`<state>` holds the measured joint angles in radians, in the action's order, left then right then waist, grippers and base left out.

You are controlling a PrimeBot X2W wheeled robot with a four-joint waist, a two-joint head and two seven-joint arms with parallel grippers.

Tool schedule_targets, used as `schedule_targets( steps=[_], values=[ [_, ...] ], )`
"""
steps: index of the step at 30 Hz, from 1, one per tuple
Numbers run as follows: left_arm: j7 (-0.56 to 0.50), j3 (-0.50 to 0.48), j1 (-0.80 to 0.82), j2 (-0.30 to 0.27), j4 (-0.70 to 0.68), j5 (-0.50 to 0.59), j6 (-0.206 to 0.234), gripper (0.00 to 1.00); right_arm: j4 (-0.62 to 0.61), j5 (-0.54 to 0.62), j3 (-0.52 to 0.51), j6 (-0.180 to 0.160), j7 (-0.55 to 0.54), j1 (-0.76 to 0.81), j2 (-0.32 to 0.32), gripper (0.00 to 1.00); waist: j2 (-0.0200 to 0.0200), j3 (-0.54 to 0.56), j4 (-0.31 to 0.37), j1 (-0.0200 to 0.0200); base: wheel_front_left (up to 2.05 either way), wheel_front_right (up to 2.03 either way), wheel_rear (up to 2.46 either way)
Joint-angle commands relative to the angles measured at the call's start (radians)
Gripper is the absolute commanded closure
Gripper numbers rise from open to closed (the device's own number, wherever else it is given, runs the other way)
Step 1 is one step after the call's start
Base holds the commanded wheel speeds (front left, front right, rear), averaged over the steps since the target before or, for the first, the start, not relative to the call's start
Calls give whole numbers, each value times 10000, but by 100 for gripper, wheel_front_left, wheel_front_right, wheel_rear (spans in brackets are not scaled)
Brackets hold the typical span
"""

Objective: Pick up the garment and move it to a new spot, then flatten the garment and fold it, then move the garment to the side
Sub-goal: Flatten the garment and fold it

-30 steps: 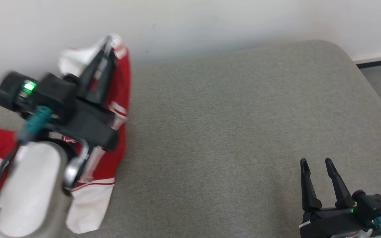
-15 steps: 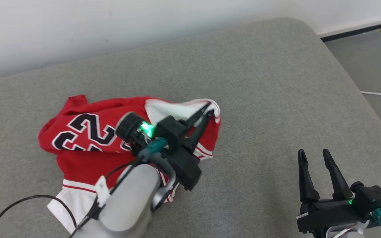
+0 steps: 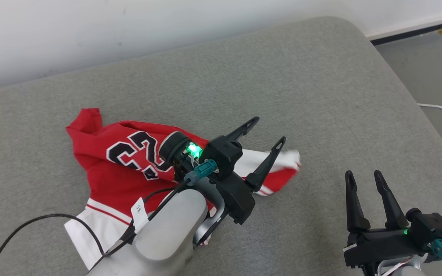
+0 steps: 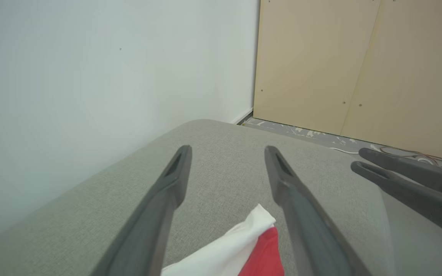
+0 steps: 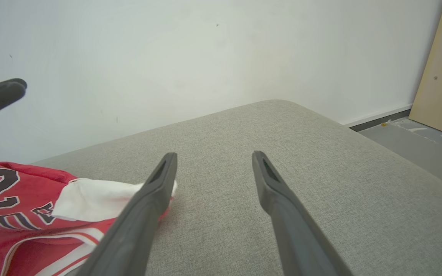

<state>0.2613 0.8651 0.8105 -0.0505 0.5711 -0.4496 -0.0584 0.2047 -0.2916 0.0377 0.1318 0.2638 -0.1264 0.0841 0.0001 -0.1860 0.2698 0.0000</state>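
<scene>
Garment (image 3: 117, 180) crumpled under left end effector (image 3: 269, 129), jaws apart, not gripping.

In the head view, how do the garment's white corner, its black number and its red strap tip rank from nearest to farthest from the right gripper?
Measured from the right gripper:
1. white corner, just to its left and slightly ahead.
2. black number, much farther left.
3. red strap tip, farthest left and farther back.

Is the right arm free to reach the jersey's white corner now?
Probably yes: only bare cushion lies between the open right pincer and the jersey corner, though the left pincer hangs close above.
</scene>
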Motion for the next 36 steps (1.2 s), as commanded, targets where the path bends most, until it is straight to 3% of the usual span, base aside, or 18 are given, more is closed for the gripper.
schedule_targets(
  steps=[1,6,21,30,36],
  values=[
    [45,-73,85,-4,-101,-110,128,0,-1,64,-62,-23,11,100,33,0,-1,240,-313,0,0,0,0],
    [37,-766,-346,-65,-441,151,426,0,-31,75,-96,-23,11,342,121,0,-1,608,-932,0,0,0,0],
    [34,-4517,-3863,-2143,-3722,1359,1290,0,-119,191,-105,-23,11,911,176,0,-1,1332,-2320,0,0,0,0],
    [33,-6774,-6275,-2169,-5128,1904,1362,0,-129,135,-11,-24,13,1011,267,0,-1,1424,-2419,0,0,0,0],
    [35,-7898,-7478,-1474,-5448,2232,929,0,-78,80,-13,-23,11,1053,318,0,-1,1399,-2504,0,0,0,0]
  ],
)
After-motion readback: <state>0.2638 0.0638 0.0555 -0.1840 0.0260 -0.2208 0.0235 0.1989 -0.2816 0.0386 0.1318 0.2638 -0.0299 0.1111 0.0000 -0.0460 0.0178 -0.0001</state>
